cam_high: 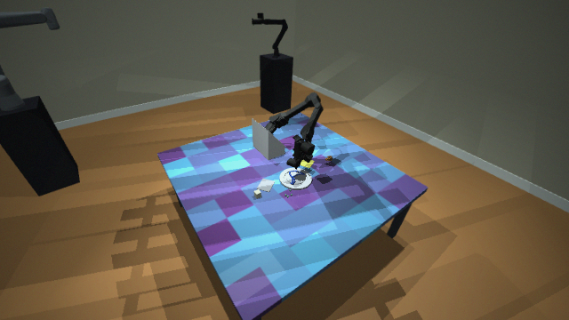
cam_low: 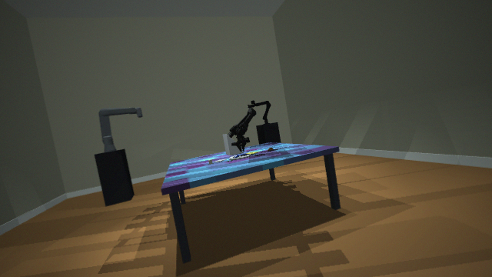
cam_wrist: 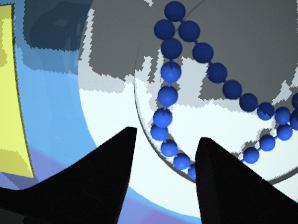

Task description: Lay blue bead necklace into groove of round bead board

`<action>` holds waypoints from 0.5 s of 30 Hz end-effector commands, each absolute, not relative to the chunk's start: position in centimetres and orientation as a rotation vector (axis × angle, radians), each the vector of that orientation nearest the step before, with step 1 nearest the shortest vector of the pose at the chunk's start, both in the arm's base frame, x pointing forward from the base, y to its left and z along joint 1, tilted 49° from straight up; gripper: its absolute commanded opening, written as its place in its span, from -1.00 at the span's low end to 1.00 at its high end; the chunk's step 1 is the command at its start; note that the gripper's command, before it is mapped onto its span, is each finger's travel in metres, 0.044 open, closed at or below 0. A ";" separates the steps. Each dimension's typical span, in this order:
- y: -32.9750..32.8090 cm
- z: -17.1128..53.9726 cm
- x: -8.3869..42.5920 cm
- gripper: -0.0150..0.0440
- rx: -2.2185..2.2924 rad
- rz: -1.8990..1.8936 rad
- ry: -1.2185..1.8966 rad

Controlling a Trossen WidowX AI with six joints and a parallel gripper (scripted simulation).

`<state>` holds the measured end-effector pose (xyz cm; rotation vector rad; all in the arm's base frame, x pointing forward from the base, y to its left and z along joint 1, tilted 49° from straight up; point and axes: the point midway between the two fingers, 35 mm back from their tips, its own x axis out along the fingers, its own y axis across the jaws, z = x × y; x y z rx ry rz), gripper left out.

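Observation:
The blue bead necklace (cam_high: pixel 292 177) (cam_wrist: pixel 167 95) lies bunched on the white round bead board (cam_high: pixel 297 187) (cam_wrist: pixel 107 117). In the wrist view it makes a narrow point at the top, and one strand runs slantwise across the board's middle. Its lower left beads follow the inside of the curved groove line; whether they sit in the groove I cannot tell. My gripper (cam_low: pixel 241 150) (cam_wrist: pixel 166 141) is partly open and empty, above the board's edge. Several beads show below the gap between the fingertips. The right finger hides part of the necklace's lower curve.
A yellow piece (cam_high: pixel 307 164) (cam_wrist: pixel 9 100) lies beside the board. A grey upright panel (cam_high: pixel 263 141) (cam_low: pixel 227 145) stands behind it. A white flat square (cam_high: pixel 266 185), a small pale cube (cam_high: pixel 258 194) and an orange thing (cam_high: pixel 329 158) also lie on the table.

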<state>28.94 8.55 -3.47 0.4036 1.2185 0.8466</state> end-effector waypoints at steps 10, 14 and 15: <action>9.4 -4.3 29.0 -0.08 0.407 0.845 1.219; 9.9 -4.7 29.0 -0.08 0.410 0.845 1.221; 10.0 -4.8 29.0 -0.08 0.410 0.846 1.222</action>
